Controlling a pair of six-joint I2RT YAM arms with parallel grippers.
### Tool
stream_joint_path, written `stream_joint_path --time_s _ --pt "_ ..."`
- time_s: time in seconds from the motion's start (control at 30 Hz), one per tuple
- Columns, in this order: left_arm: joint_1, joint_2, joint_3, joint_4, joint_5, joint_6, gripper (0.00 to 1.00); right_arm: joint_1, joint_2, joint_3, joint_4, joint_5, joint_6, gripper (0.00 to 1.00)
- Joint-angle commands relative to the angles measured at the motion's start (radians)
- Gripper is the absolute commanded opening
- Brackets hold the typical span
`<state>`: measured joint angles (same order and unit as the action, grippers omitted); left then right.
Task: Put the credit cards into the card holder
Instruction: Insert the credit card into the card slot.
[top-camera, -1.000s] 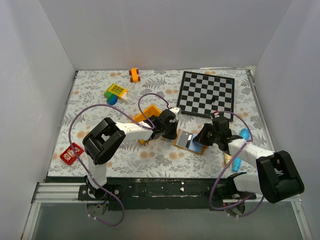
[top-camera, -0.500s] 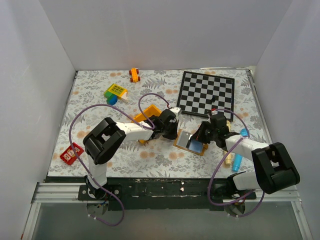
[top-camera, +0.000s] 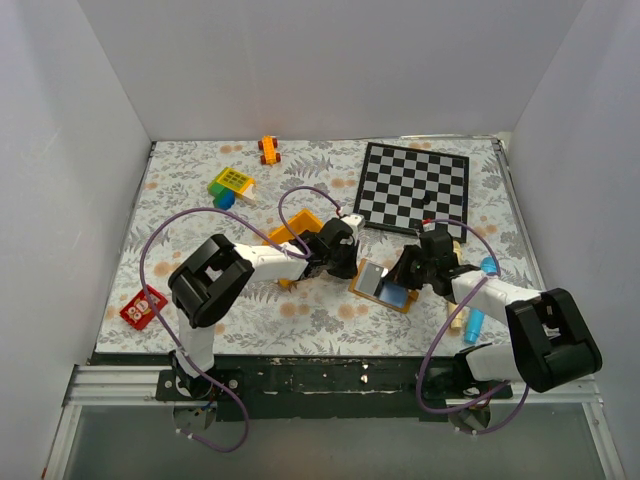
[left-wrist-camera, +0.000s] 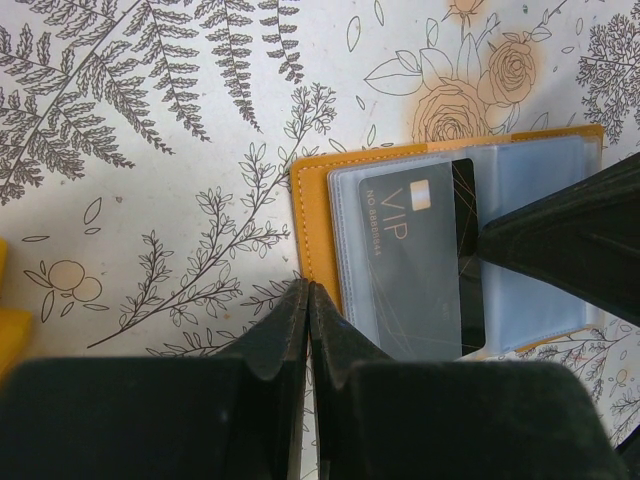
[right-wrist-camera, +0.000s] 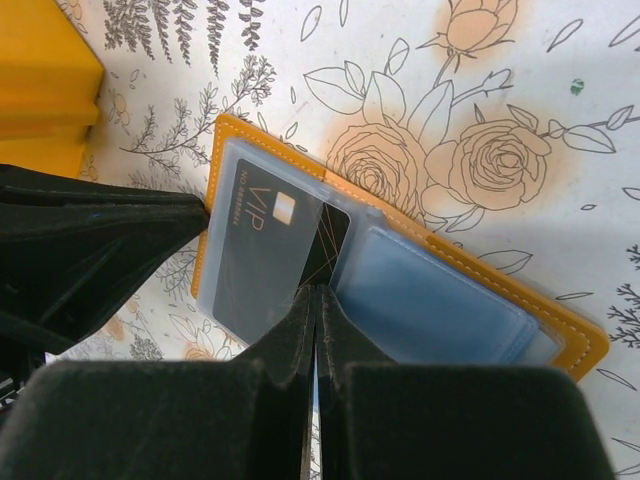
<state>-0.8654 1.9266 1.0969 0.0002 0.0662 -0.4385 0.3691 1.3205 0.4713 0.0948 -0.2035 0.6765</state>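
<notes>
The table (top-camera: 200, 260) wears a grey fern-and-rose print cloth, boxed in by plain white walls. At the back lie a black-and-white chequered board (top-camera: 414, 187), an orange toy car (top-camera: 268, 149) and a yellow-green block (top-camera: 231, 182). A red piece (top-camera: 143, 306) sits near the left front edge, blue and cream pegs (top-camera: 473, 324) near the right. A yellow bin (top-camera: 296, 226) stands just behind the left arm's wrist.

The card holder (top-camera: 383, 285) lies open and flat in the middle, tan rim out, pale blue sleeves up, between the two grippers. A black VIP credit card (left-wrist-camera: 425, 255) is mostly under the clear sleeve of one half, with a dark strip of it still bare toward the fold. The left gripper (left-wrist-camera: 308, 295) has its jaws closed on the holder's stitched outer edge. The right gripper (right-wrist-camera: 315, 295) is closed and empty, tips at the card's bare strip.

Compared with a second ago, the right arm has drawn its elbow in toward the table and its gripper has crept a little further over the holder; the left arm has hardly shifted.

From above, the right gripper covers part of the holder. Each wrist camera loses the card's near end behind its own fingers, and I cannot tell whether the right tips truly touch the card
</notes>
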Motion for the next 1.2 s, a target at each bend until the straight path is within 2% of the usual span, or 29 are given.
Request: stream_joint_path --time_s 0.0,0.5,0.9,1.17 --pt "-0.015 0.048 -0.014 -0.086 0.007 0.011 0.0 0.007 -0.015 0.039 -0.041 0.029 -0.022 0.01" --pt "-0.015 0.049 -0.011 -0.091 0.0 0.012 0.0 0.013 -0.037 0.046 -0.093 0.058 -0.035 0.01" --pt "-0.015 0.048 -0.005 -0.095 -0.002 0.012 0.0 0.025 0.039 0.075 -0.121 0.058 -0.048 0.01" --pt "-0.015 0.052 0.001 -0.1 0.006 0.017 0.0 0.034 0.059 0.064 -0.066 0.044 -0.038 0.01"
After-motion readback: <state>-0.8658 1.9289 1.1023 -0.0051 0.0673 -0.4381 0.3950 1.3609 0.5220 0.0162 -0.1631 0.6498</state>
